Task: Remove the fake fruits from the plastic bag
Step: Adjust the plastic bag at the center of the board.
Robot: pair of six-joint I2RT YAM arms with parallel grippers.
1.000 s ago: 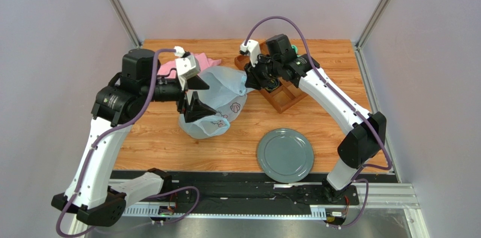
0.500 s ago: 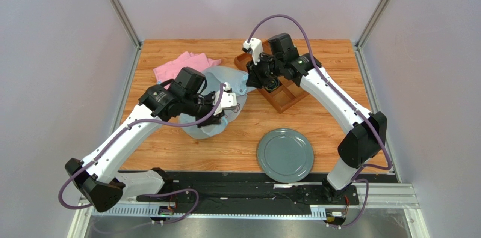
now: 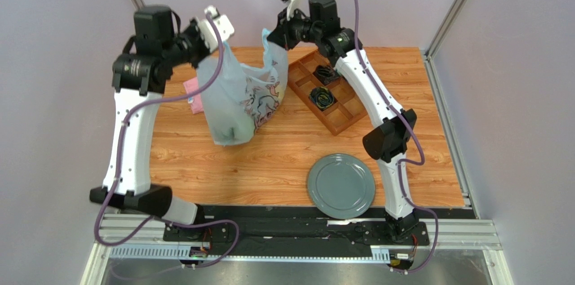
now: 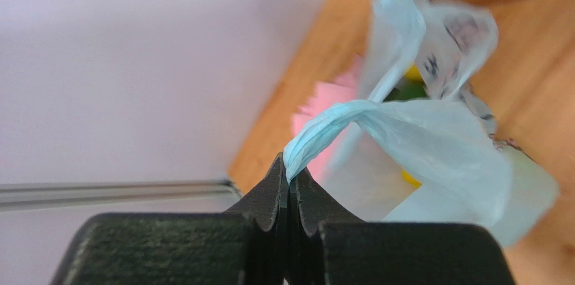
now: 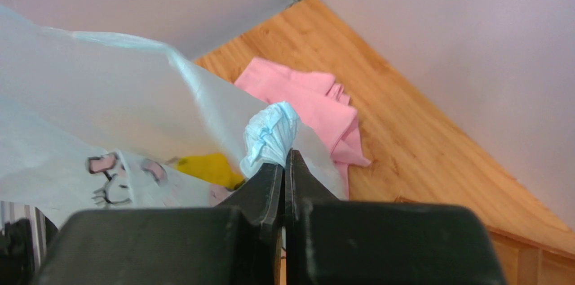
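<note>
Grey plate sits nearest the arm bases and is bare, likely the drop spot for fruit. Past it, the plastic bag hangs between both arms over the table. Its bottom sags with a load; can't tell if it touches the wood. The fake fruits are all inside the bag: yellow shapes and a dark green patch show through the film, none out yet. Right of the bag is a wooden tray holding rolled socks; behind the bag, a pink cloth. Farthest and highest, the left gripper has its fingers pressed tight, pinching the left handle. The right gripper pinches the right handle the same way. The handles are held high and apart, probably to stretch the mouth open or set up a tip-out.
</note>
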